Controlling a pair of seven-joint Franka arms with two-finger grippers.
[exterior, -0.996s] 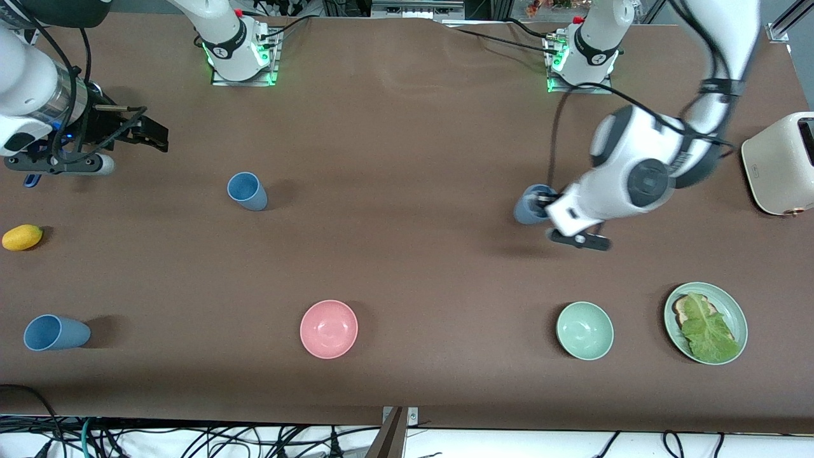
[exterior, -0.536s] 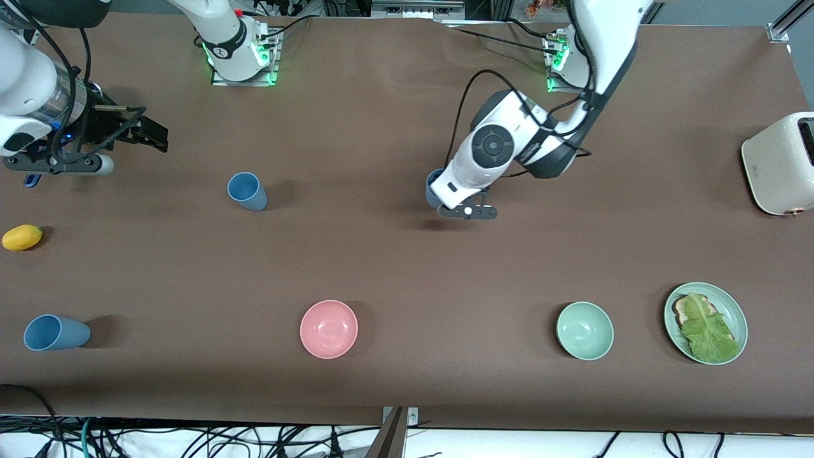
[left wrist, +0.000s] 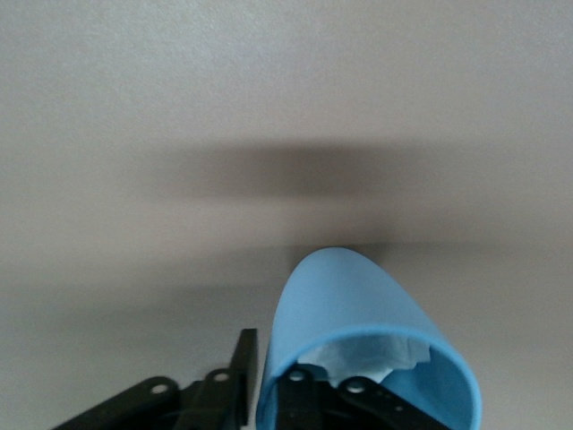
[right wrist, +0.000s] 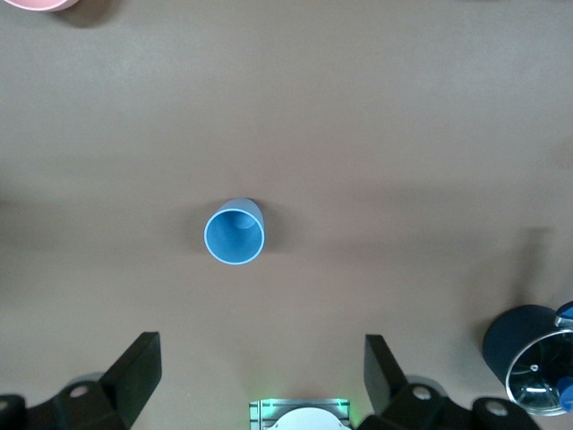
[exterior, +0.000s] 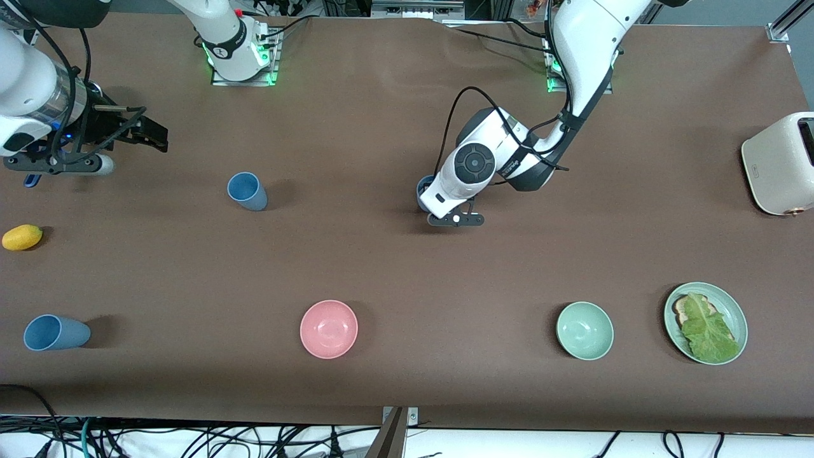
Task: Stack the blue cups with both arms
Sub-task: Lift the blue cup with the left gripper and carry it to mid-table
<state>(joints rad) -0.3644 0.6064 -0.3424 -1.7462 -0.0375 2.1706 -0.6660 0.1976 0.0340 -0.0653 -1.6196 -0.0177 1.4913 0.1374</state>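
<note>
Left gripper (exterior: 432,205) pinching blue cup (exterior: 424,193), frame centre, over table. Right gripper (exterior: 137,130) spread, waiting upper left. Second cup (exterior: 247,191) upright left of centre, third cup (exterior: 54,333) lower left. Nothing stacked yet.

Blue cups (exterior: 247,191), pink bowl (exterior: 329,329), brown table (exterior: 381,267)

Left gripper (exterior: 425,198) jaws clamped; right gripper (right wrist: 260,363) jaws spread.

a pink bowl (exterior: 329,329), green bowl (exterior: 584,331), lettuce plate (exterior: 731,306), toaster (exterior: 779,163) and lemon (exterior: 22,236).
</note>
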